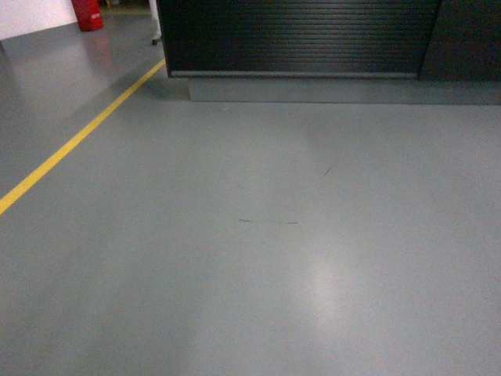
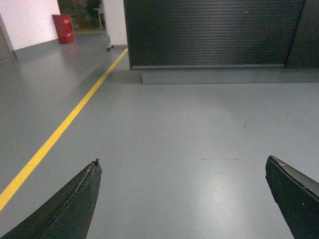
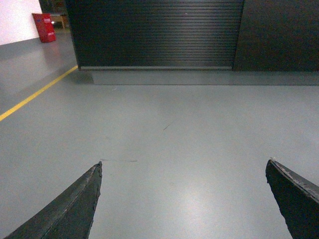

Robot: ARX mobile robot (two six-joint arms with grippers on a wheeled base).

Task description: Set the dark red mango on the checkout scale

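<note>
The checkout (image 1: 297,35) stands ahead across the floor, a dark counter with a ribbed slatted front and a grey plinth; it also fills the top of the left wrist view (image 2: 214,32) and the right wrist view (image 3: 157,32). Its top is out of view. The dark red mango and the scale are out of view. My left gripper (image 2: 182,162) hangs open over bare grey floor, nothing between its fingers. My right gripper (image 3: 184,162) is open too, also over bare floor. Neither gripper shows in the head view.
A yellow floor line (image 1: 74,141) runs diagonally on the left towards the counter's left corner. A red box-like object (image 1: 88,14) stands far left by a white wall (image 2: 30,20). A darker plain panel (image 3: 279,35) adjoins the counter on the right.
</note>
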